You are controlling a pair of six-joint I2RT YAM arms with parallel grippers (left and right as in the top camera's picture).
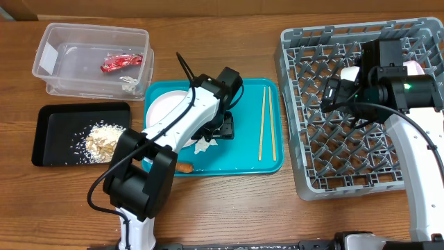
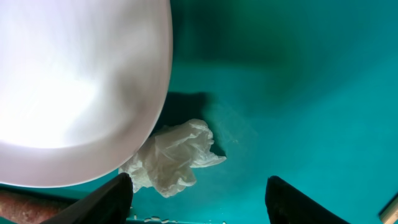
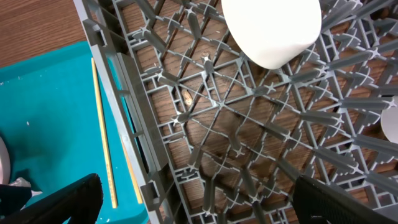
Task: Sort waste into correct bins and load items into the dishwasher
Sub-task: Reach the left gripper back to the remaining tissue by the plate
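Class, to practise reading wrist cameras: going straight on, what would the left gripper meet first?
Probably the crumpled white tissue, lying on the teal tray just ahead of the open left gripper, nearer one finger. Depth is unclear, so it may touch bare tray first.

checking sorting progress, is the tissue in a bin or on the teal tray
On the teal tray, not binned: the crumpled tissue lies on its surface beside the white plate.

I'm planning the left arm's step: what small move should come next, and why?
Probably ease the left fingers down around the crumpled white tissue and close: they stand open just short of it, beside the white plate on the teal tray.
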